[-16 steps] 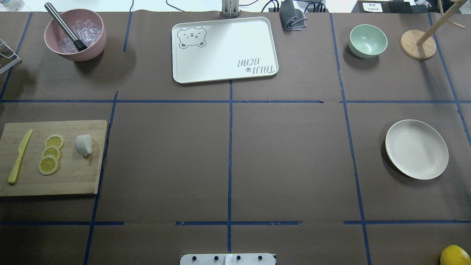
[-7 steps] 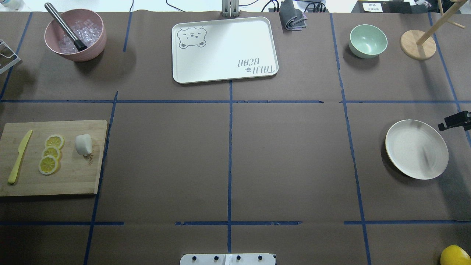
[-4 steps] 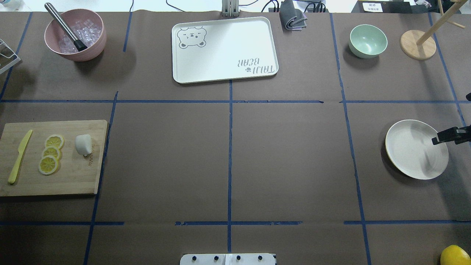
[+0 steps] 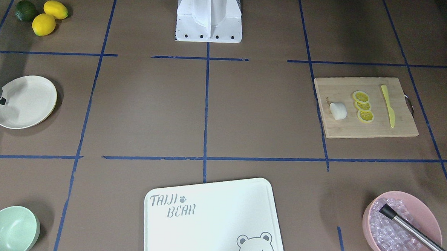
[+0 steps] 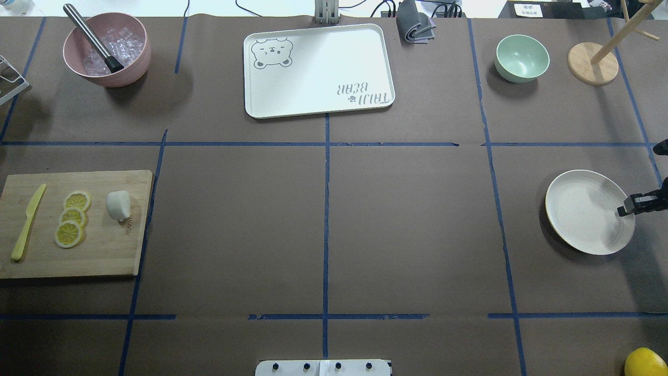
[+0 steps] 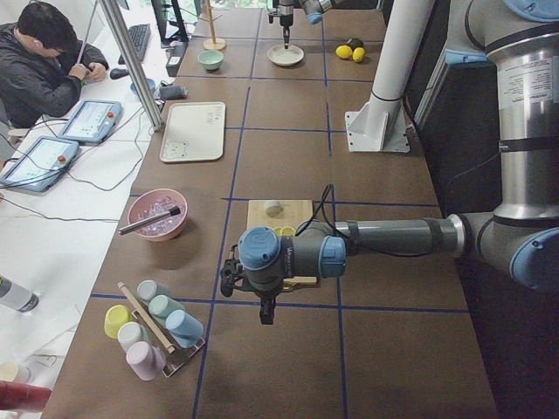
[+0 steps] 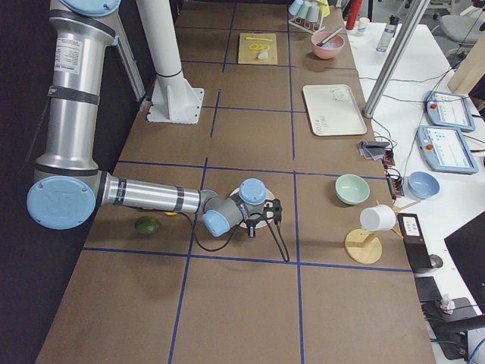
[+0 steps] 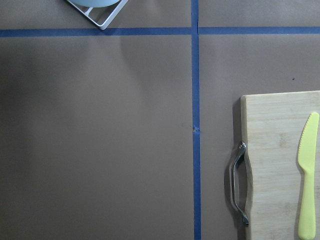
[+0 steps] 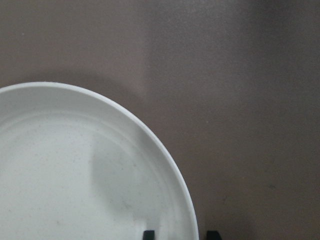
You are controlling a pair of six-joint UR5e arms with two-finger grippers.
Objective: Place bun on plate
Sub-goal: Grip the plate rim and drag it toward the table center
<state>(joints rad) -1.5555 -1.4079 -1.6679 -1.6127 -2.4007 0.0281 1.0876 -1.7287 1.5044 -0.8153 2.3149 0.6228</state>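
Since 2.2 s ago the right tool (image 9: 180,235) has come in over the plate (image 5: 579,209). It now stands at the plate's right rim, fingers parted, one on either side of the rim, grasping nothing. The bun (image 5: 118,204) is unmoved on the cutting board (image 5: 104,250), near its right edge, beside the lemon slices (image 5: 73,216). Left tool (image 6: 265,316): empty, still, held above the worktop; whether open or closed cannot be told. Broad worktop (image 5: 407,230) separates board and plate, crossed by blue tape lines (image 5: 326,209).
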